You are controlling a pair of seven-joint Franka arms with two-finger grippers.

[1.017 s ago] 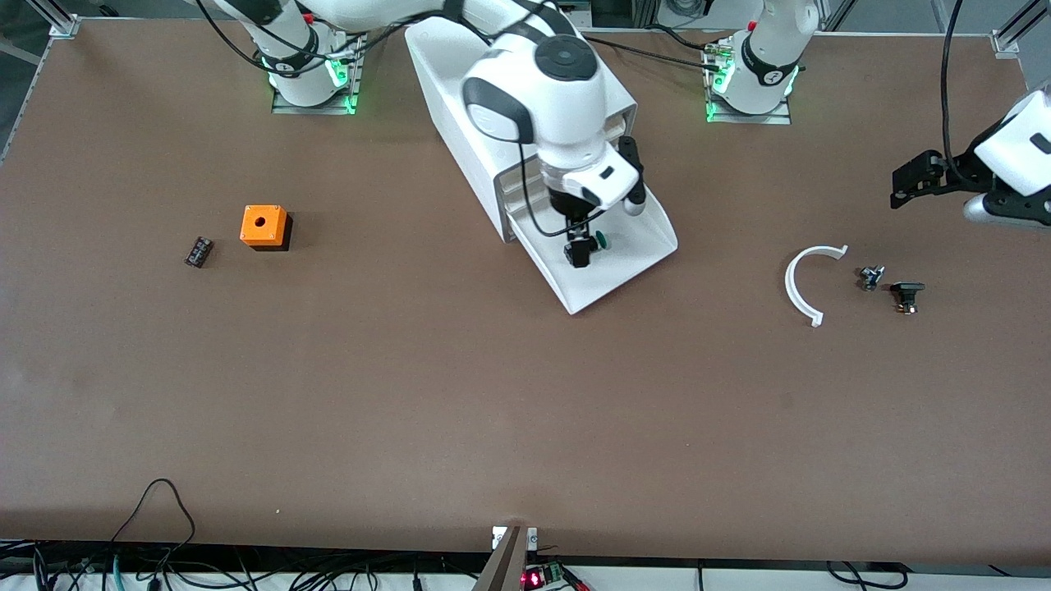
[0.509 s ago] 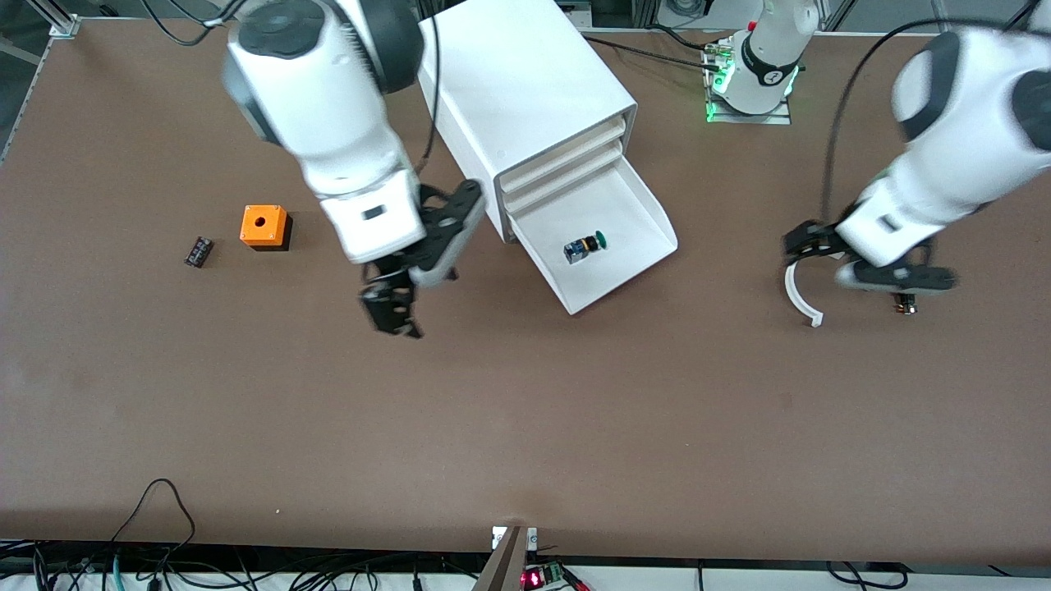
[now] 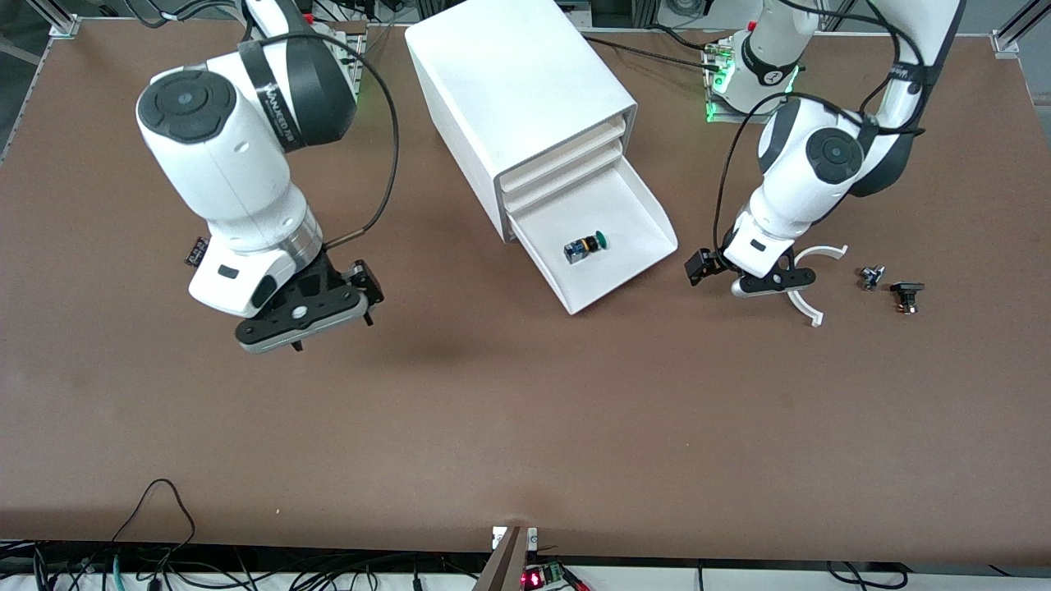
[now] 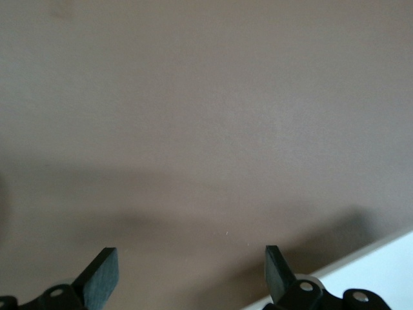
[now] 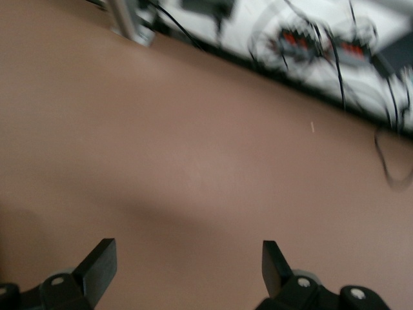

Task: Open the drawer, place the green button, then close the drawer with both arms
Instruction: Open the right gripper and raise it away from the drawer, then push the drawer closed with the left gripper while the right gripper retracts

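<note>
Lying in the drawer (image 3: 632,215), which is being shown pulled out from the foot of the white cabinet (image 3: 517,90), the button (image 3: 585,246) is being seen on its side, green cap turned toward the left arm's end of the desk (image 3: 525,410). Nothing is being held by the left gripper (image 3: 713,264), which is being kept low just beside the drawer, toward the left arm's end of the desk; its fingers (image 4: 98,276) are being held wide apart over bare desk. A white curved piece (image 3: 800,287) is lying close by it. The right gripper (image 3: 328,324) is being held over bare desk toward the right arm's end from the cabinet, its fingers (image 5: 97,261) likewise spread wide and gripping nothing.
</note>
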